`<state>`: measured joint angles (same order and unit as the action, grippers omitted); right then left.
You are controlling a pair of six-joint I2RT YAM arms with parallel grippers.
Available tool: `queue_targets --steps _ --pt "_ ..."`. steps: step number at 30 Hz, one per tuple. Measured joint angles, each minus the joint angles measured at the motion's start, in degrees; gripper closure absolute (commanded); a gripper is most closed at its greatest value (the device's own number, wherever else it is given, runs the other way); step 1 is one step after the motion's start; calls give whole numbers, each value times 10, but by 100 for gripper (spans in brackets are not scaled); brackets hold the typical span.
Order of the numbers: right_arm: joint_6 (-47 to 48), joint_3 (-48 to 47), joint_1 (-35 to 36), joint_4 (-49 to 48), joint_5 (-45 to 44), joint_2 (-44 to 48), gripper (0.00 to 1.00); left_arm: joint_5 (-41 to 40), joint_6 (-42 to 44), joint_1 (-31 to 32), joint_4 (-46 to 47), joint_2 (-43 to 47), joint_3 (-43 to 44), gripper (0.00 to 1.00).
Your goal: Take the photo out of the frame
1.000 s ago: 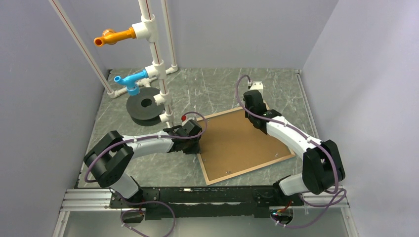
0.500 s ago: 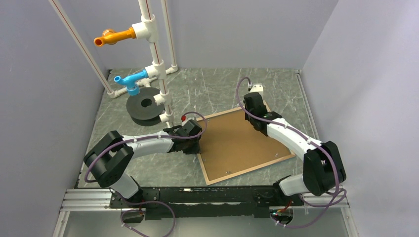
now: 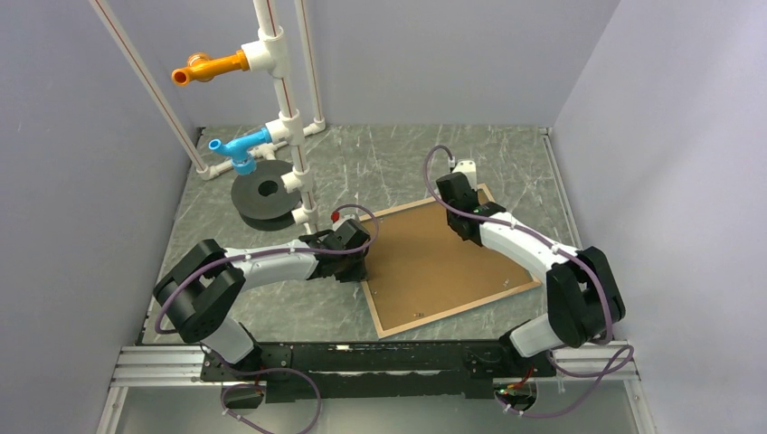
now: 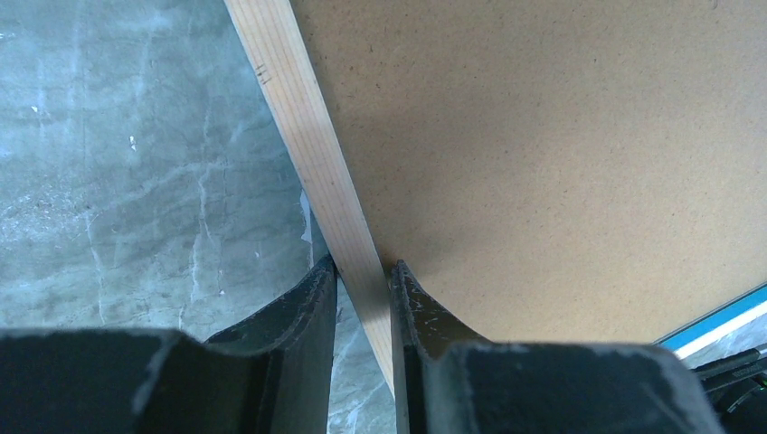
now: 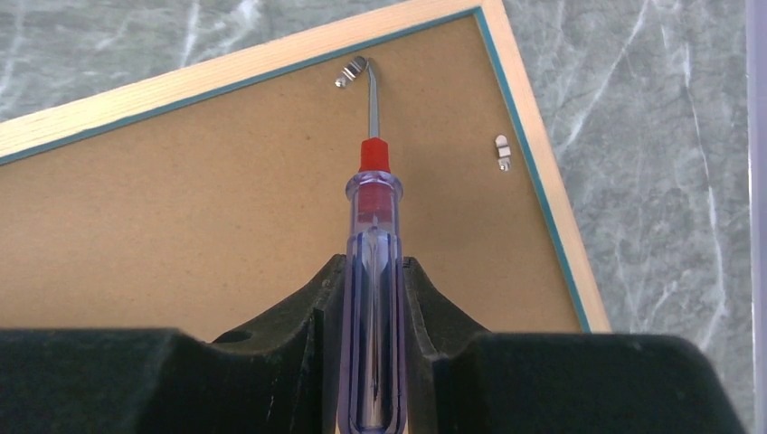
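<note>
The frame (image 3: 457,310) lies face down on the table, its light wood rim (image 4: 307,154) and thin turquoise edge (image 5: 534,172) around a plain brown backing board (image 3: 434,262). The photo is hidden under that board. My left gripper (image 4: 364,271) is shut on the frame's rim at its left edge (image 3: 360,271). My right gripper (image 5: 373,271) is over the far corner (image 3: 455,192), shut on a screwdriver (image 5: 373,226) with a clear purple handle. The screwdriver's tip rests at a small metal tab (image 5: 351,71) on the board. A second metal tab (image 5: 503,152) sits by the right rim.
A white pipe stand (image 3: 288,117) with an orange fitting (image 3: 210,66) and a blue fitting (image 3: 237,149) rises at the back left. A black disc (image 3: 265,193) lies at its foot. Grey walls close in on three sides.
My right gripper has come down a little over the frame's far corner with the screwdriver. The left arm and the frame have stayed put.
</note>
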<state>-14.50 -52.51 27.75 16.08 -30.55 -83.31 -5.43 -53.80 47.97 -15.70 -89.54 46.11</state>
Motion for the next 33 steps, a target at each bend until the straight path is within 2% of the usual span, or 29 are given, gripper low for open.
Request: queue_targets --steps 6,16,20,26,31,33 --pt "-16 -35 2 52 -20 -31 100 -2 -6 0 -2 -1 1 100" --pt "-20 -57 2 79 27 -6 100 3 -3 -5 -14 -9 12 100" --pt "-15 -59 -2 79 42 18 100 29 28 -20 -13 -19 21 100" --pt "-14 -66 -2 84 81 33 100 35 110 -33 -30 -73 89 100" --pt "-13 -74 -1 94 104 36 100 32 158 -39 -37 -93 118 66" --pt "-13 -78 -1 101 116 36 100 33 173 -41 -37 -93 120 48"
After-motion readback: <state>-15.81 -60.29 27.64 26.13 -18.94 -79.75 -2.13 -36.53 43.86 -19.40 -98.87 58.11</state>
